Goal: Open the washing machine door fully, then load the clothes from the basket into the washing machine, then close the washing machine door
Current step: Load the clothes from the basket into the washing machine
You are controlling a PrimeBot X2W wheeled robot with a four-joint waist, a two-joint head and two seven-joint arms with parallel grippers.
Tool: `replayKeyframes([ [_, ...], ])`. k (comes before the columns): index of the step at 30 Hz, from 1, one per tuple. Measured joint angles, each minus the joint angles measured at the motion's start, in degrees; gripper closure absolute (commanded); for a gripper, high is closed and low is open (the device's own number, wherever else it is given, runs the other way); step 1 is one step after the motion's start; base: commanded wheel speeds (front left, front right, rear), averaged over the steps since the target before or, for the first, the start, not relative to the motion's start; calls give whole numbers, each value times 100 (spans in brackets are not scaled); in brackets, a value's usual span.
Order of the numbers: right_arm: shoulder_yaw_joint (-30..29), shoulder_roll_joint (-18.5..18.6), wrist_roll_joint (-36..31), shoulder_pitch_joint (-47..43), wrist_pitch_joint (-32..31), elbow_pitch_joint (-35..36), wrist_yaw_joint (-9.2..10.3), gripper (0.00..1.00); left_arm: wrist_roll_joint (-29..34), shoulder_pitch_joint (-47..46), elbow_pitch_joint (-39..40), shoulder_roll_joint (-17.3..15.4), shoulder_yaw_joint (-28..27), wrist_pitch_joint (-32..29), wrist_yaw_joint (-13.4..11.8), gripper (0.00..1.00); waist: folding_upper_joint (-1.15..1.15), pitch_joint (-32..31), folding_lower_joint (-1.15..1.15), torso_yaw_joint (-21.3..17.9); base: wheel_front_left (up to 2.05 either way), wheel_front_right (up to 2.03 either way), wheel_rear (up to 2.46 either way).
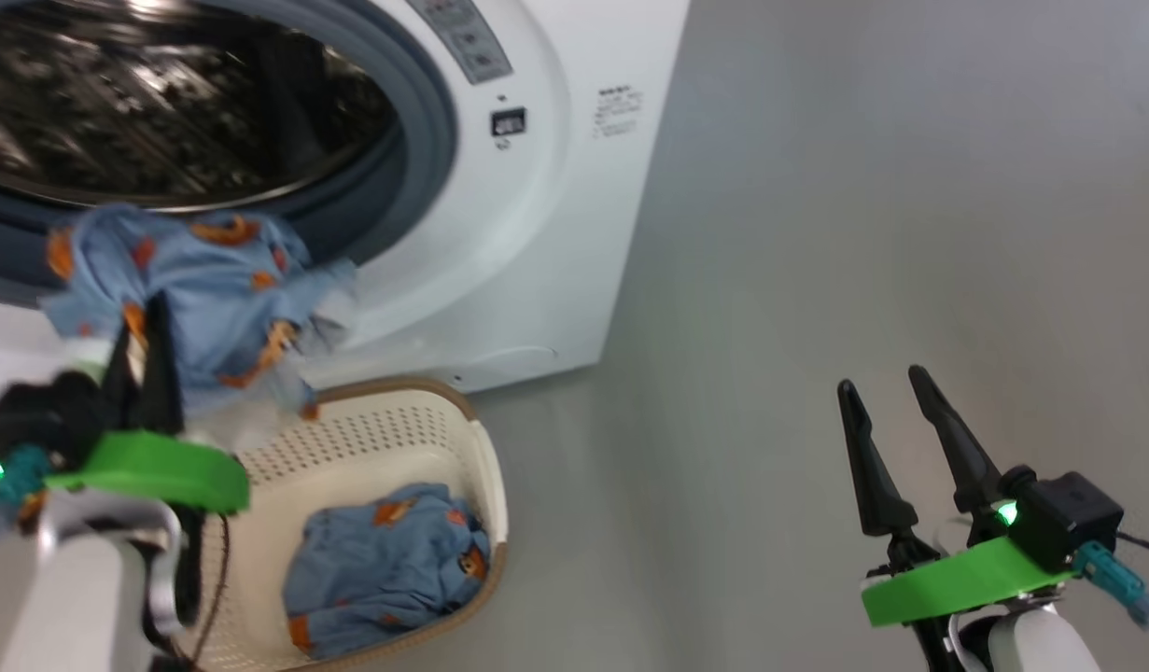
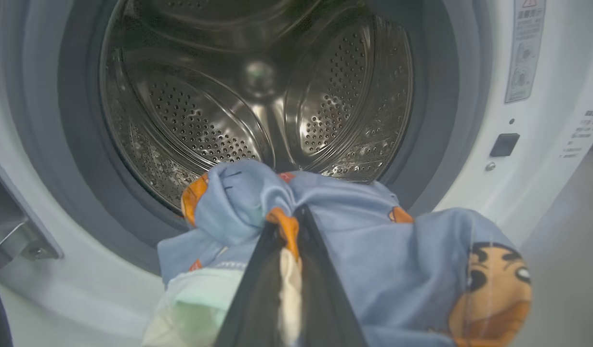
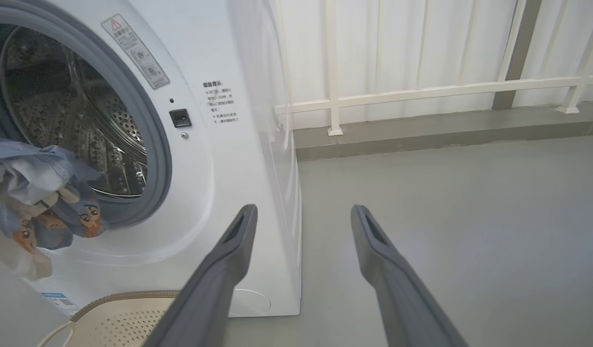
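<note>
My left gripper (image 1: 147, 322) is clenched on a bunch of the clothes (image 1: 210, 280), which is blurred in the head view (a pale piece hangs under the blue). The bundle hangs at the lower lip of the washing machine (image 1: 555, 233), just before its steel drum (image 2: 257, 96). The opening's top is cut off. More of the clothes lie in the basket (image 1: 485, 467) below, partly hidden by my arm. My right gripper (image 1: 880, 381) is spread, holding nothing, over bare floor (image 1: 817, 233).

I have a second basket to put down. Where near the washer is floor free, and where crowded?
Free: the floor right of the washing machine, from its side panel to the right gripper, back to the white railing. Crowded: below the drum opening, where the basket sits and the left gripper holds the clothes above it.
</note>
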State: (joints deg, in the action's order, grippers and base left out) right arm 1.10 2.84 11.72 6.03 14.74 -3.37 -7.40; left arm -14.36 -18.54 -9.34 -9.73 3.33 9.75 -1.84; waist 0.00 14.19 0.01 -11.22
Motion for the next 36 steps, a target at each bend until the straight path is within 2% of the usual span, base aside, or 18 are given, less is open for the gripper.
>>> replayKeyframes([
  [11,238,-16,472,500,0,21,0,0,105,-1841,-990,-592,-310,23,-69,100,0,975,0,-664,0,0,0],
  [23,591,-26,673,948,0,87,0,0,363,-3793,-2314,-1271,-448,297,-94,100,0,2011,0,-1232,0,0,0],
  [31,722,-47,712,1051,0,171,0,0,450,-5052,-2644,-1567,-528,436,-196,100,0,2728,0,-1500,0,0,0],
  [36,722,-51,710,1050,0,224,0,0,465,-5589,-2864,-1627,-515,479,-191,100,0,3041,-1,-1566,0,0,0],
])
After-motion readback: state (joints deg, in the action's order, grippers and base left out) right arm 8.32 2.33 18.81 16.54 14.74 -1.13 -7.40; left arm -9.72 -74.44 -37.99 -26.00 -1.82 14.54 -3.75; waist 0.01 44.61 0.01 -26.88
